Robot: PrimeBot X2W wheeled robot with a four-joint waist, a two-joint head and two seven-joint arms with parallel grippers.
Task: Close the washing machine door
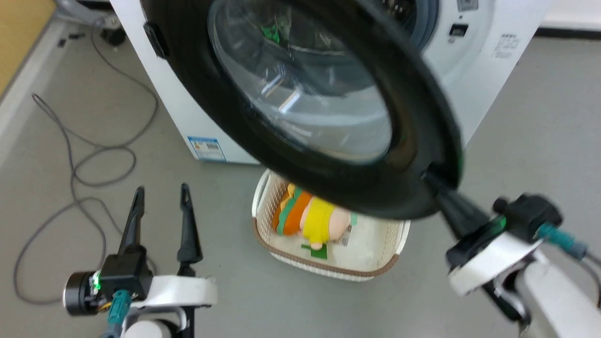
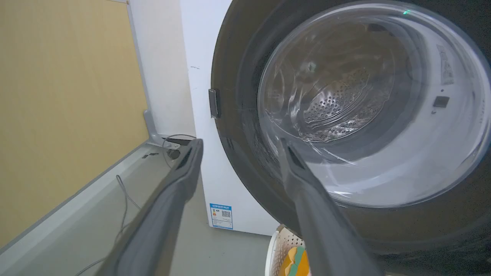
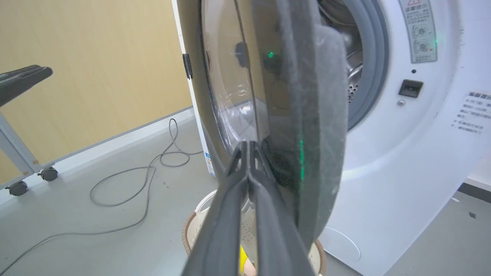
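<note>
Slipping is the main danger: the right gripper [image 1: 432,183], its fingers pressed together and holding nothing, meets the washing machine door [image 1: 300,94] only with its tips, at the near right rim. The door stands half open before the washing machine [image 1: 474,70]. A weak push may leave it unlatched. The left gripper [image 1: 162,192] hangs wide open, empty, near left.

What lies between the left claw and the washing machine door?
Nothing. In the head view, bare grey floor separates the open left claw from the washing machine door; the left wrist view shows no object between them either.
</note>
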